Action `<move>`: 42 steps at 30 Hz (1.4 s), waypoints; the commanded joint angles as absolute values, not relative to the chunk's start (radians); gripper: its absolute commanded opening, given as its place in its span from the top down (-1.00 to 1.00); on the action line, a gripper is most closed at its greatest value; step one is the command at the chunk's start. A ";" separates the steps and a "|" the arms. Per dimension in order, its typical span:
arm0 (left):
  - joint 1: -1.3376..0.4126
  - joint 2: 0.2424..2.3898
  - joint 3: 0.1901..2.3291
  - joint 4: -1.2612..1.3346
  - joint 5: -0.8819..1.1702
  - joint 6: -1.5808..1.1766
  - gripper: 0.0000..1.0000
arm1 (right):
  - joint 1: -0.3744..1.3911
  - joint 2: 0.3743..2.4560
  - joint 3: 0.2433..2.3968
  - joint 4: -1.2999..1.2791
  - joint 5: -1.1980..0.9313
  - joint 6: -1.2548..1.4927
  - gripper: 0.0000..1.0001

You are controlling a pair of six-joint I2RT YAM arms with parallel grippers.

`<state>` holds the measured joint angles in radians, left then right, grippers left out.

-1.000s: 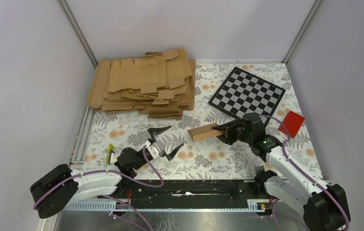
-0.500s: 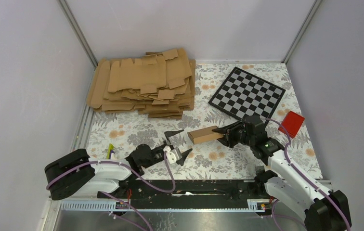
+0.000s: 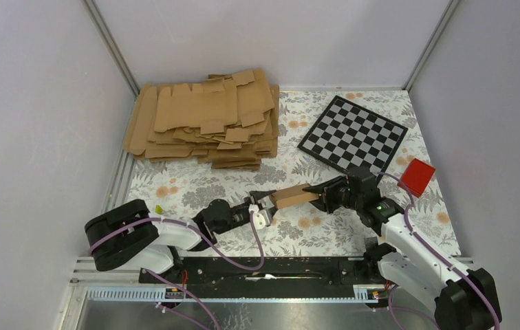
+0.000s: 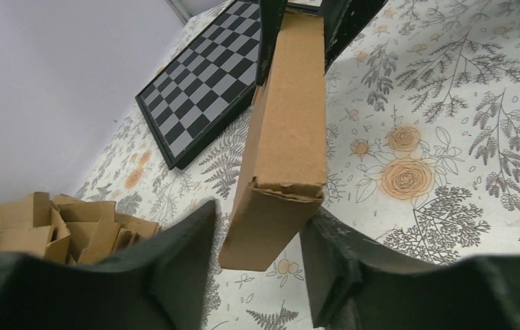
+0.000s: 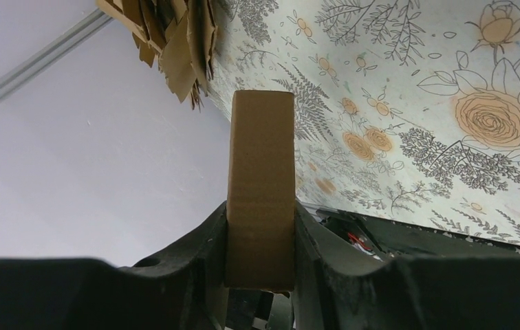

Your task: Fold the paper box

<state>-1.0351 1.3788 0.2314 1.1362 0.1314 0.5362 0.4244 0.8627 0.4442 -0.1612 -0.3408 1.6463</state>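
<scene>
Box place: the paper box point(image 3: 293, 196) is in the middle of the flowered table point(image 3: 175, 185), between the two grippers; it seems to be held well above the cloth, not lying on it
Box shape: already a closed long carton; the near end in the left wrist view shows a rough flap edge
Long axis: runs left to right across the table, slightly slanted, from one gripper straight to the other
Right gripper: the right gripper point(image 3: 322, 194) clamps the right end of the box; in its own view both fingers press flat on the two long sides
Left gripper: the left gripper point(image 3: 263, 206) straddles the free left end; in its own view that end sits between the fingers, one finger at or near one edge and a thin gap at the other; I cannot tell whether it grips
Key relation: the box's free end points straight into the left fingers, so the left arm is the one placed to work that end while the right arm steadies it
Count, boxes in hand: one
Count, grippers: two
Count, pile of flat cardboard point(image 3: 209, 117): one, at the far left, well apart
Count, checkerboard point(image 3: 352, 133): one, far right
Count, red block point(image 3: 417, 176): one, beside the checkerboard
</scene>
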 commanded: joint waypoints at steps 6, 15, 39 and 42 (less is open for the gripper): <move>-1.019 1.397 0.248 1.258 0.242 0.374 0.29 | 0.420 0.835 0.427 -0.163 -0.306 1.636 -0.54; -0.930 1.402 0.199 1.354 0.360 0.082 0.60 | 0.420 0.779 0.437 -0.202 -0.230 1.530 -0.94; -0.928 1.665 0.218 1.403 0.362 -0.137 0.63 | 0.420 0.864 0.760 -0.401 -0.412 0.447 -0.99; -0.927 1.655 0.237 1.328 0.385 -0.129 0.61 | 0.420 0.910 0.759 -0.376 -0.443 0.457 -0.99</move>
